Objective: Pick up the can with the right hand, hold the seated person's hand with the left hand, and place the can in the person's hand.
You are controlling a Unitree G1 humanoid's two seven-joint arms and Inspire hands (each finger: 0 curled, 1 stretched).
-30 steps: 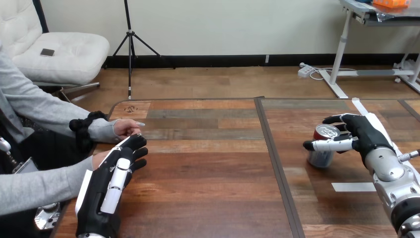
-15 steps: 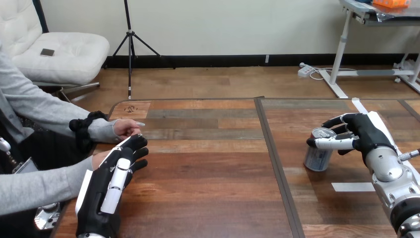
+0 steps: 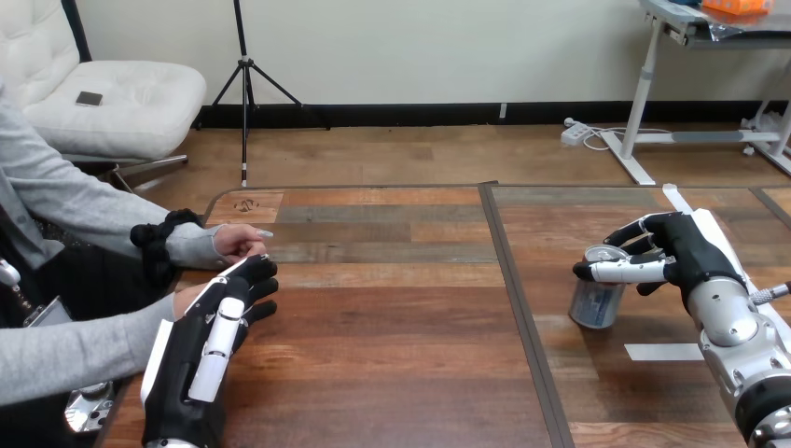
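Observation:
A silver can (image 3: 595, 301) with a red top stands on the right half of the table. My right hand (image 3: 692, 250) is at its top: the thumb lies across the can's front, just under the rim, and the fingers curl behind it. My left hand (image 3: 210, 341) lies at the table's left edge with its fingers nearly straight, over the person's near hand (image 3: 186, 298), which shows just beside it. I cannot see any finger curled round that hand. The person's far hand (image 3: 239, 242) rests on the table a little beyond.
A dark seam (image 3: 519, 299) runs front to back between the table's two halves. A white tape strip (image 3: 665, 352) lies near my right forearm, and another (image 3: 678, 200) at the far right. The wooden tabletop (image 3: 392, 327) stretches between my two hands.
The can has slid a little left and toward me, while my right hand has stayed nearly in place. My left hand and the person's hands have not moved.

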